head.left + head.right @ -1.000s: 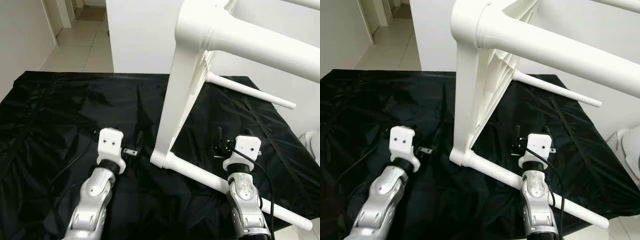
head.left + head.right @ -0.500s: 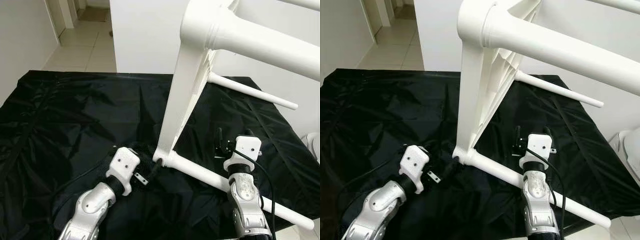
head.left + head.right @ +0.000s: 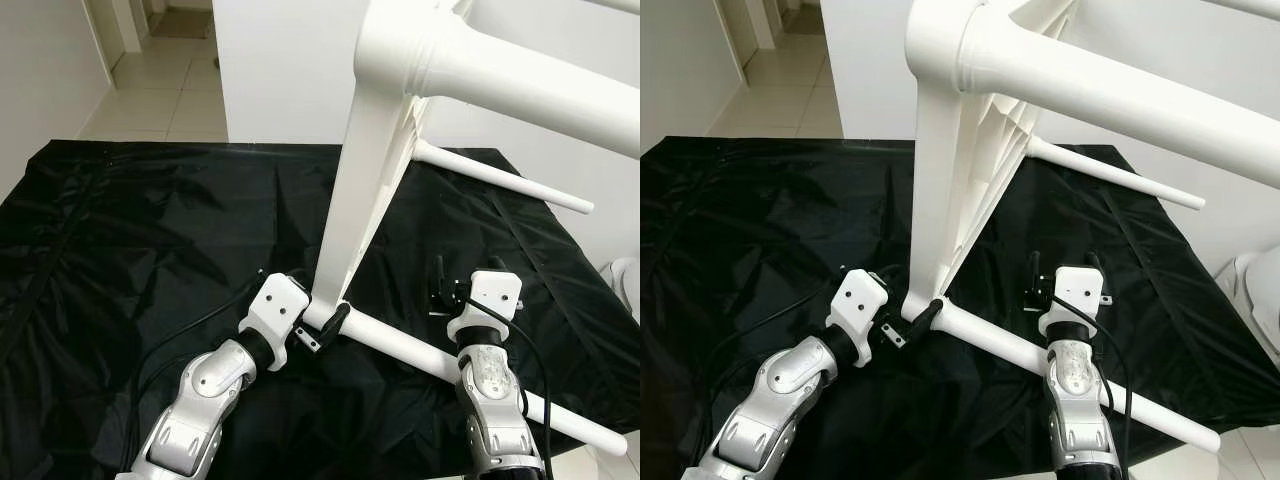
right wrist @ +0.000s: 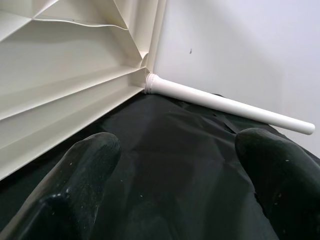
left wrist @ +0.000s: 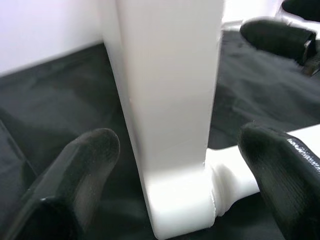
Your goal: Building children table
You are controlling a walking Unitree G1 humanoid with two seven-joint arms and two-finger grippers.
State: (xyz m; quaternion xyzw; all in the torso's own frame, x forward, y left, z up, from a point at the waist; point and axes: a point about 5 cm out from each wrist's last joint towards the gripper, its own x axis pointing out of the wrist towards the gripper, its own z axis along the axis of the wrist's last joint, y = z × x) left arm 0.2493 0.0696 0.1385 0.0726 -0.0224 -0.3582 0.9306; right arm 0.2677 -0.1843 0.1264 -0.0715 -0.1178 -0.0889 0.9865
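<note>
The white children's table stands on its side at frame centre on the black sheet; left hand gapes around its lower corner, not gripping; right hand open, empty; looks stiff, light, slippery plastic; grip near leg joint

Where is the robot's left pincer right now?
The left pincer is low in the eye views, open around the white table's bottom corner on the black cloth.

White plastic table w/ legs, on black sheet.
</note>
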